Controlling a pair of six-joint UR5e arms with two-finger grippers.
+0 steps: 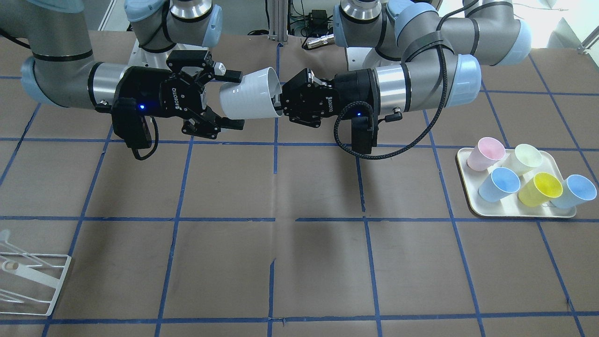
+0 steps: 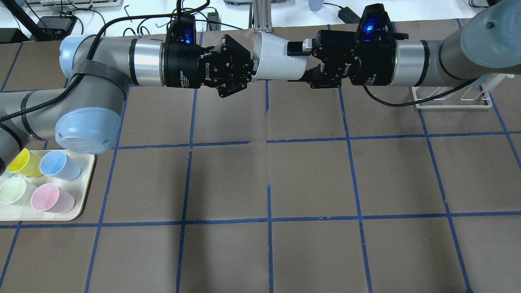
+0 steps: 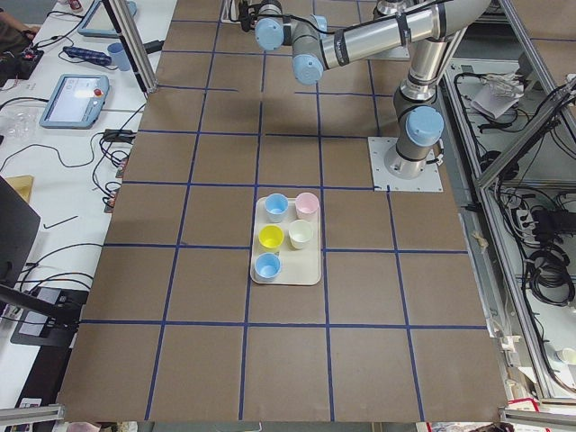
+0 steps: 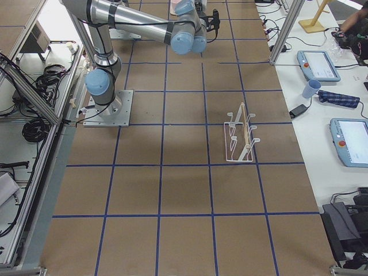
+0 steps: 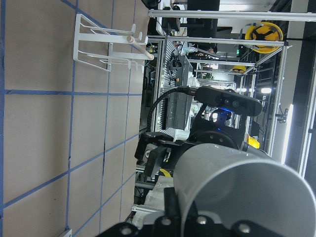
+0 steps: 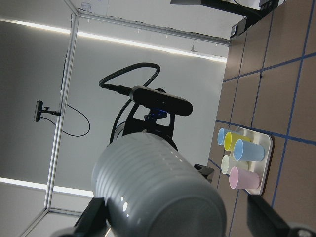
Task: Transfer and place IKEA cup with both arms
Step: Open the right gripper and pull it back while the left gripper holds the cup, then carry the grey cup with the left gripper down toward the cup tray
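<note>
We are in the middle of the hand-over. The cup [image 1: 250, 93] lies on its side in the air, well above the table [image 1: 318, 262], between the two arms. The left gripper [image 1: 284, 100] is clenched on the cup's rim, apparently with one finger inside the mouth and one outside. The right gripper [image 1: 231, 99] is spread around the narrow base end, one finger above the wall and one below.

From the right wrist view we judge there is a clear gap on the right side only, though the overhead view is too tight for us to be sure neither pad touches.

To do this step well, we would keep the right gripper's fingers open and draw them back off the cup, so they do not twist it against the left gripper's hold. The wall tapers and looks smooth, so we would not grasp again with the right gripper near the base, where a squeeze is more likely to push the cup out. The left gripper should keep hold of the cup while the open right gripper backs straight out along the cup's axis so its fingers do not catch the wall.
</note>
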